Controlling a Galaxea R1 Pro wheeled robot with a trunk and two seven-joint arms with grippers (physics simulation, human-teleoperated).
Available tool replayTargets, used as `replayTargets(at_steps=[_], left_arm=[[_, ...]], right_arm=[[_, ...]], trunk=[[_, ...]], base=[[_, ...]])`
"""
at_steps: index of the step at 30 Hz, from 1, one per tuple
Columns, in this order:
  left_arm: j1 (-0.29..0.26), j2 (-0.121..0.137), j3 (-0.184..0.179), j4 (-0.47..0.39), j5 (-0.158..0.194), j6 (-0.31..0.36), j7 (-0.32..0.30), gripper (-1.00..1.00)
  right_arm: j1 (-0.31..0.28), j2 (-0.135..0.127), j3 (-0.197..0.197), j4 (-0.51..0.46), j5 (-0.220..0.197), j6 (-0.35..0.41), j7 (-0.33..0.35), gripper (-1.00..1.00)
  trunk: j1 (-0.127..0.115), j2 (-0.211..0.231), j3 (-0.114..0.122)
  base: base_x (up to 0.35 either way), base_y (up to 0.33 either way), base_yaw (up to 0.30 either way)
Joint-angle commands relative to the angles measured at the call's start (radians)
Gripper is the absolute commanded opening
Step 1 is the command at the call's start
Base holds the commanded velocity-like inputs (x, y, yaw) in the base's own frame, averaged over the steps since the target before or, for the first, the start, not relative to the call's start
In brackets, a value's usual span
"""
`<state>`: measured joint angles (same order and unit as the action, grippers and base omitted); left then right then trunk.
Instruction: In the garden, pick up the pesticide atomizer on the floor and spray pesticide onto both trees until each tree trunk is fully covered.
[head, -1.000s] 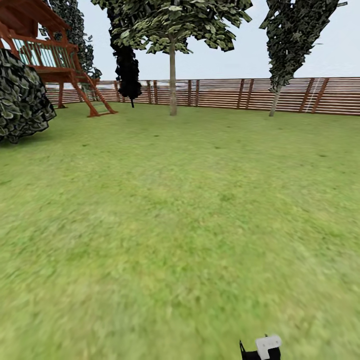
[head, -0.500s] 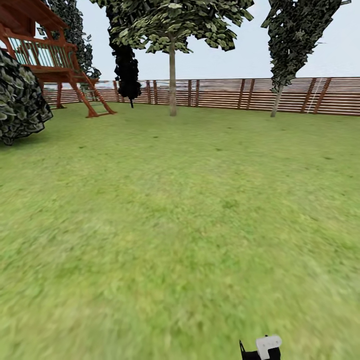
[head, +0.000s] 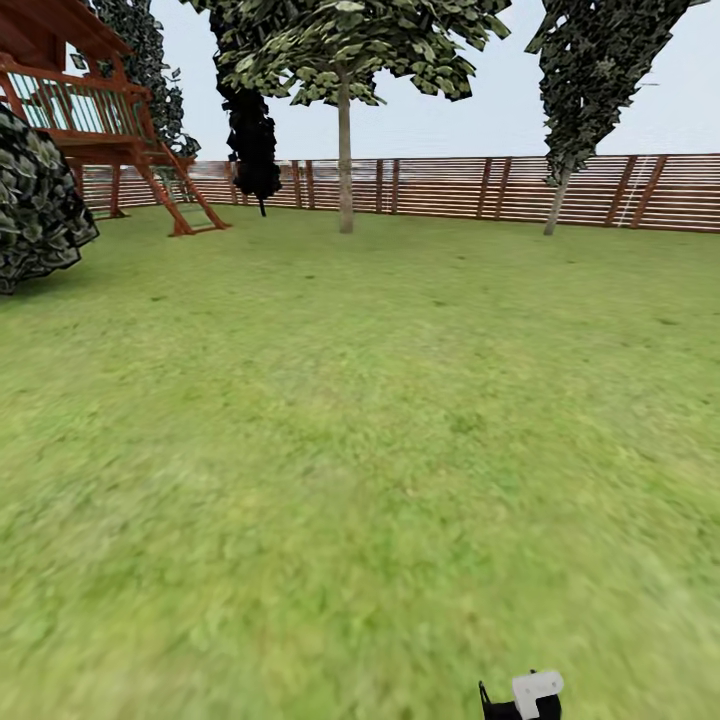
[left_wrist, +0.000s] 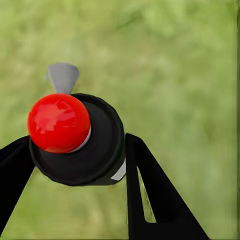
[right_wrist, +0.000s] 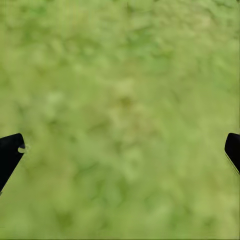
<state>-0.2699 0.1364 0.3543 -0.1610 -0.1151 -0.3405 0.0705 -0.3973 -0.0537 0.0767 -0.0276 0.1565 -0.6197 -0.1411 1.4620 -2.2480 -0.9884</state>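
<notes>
The pesticide atomizer sits between my left gripper's black fingers, which are shut on its round black body. It has a red ball top and a grey nozzle, and blurred grass lies behind it. My right gripper is open and empty over the lawn. In the head view, a tree with a mottled green-and-white crown stands far ahead by the fence, its tree trunk straight and pale. Another tree with a darker crown and a thin leaning trunk stands to the right.
A wide green lawn runs up to a brown slat fence. A red-brown wooden play tower stands at the back left, with a dark bush nearer. A near-black conifer is by the fence. A white-and-black robot part shows at the bottom edge.
The whole head view has drifted slightly, with the play tower and bush sliding left, so the camera has moved. Nothing in the garden has moved.
</notes>
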Motion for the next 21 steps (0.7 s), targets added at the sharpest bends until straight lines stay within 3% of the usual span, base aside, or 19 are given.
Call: replayTargets(at_steps=[1, 21], left_arm=[[0.000, 0.000, 0.000, 0.000, 0.000, 0.000, 0.000, -1.00], [0.000, -0.001, 0.000, 0.000, 0.000, 0.000, 0.000, -1.00]], right_arm=[[0.000, 0.000, 0.000, 0.000, 0.000, 0.000, 0.000, 1.00], [0.000, 0.000, 0.000, 0.000, 0.000, 0.000, 0.000, 1.00]], trunk=[[0.000, 0.000, 0.000], [0.000, 0.000, 0.000]], base=[[0.340, 0.000, 0.000], [0.340, 0.000, 0.000]])
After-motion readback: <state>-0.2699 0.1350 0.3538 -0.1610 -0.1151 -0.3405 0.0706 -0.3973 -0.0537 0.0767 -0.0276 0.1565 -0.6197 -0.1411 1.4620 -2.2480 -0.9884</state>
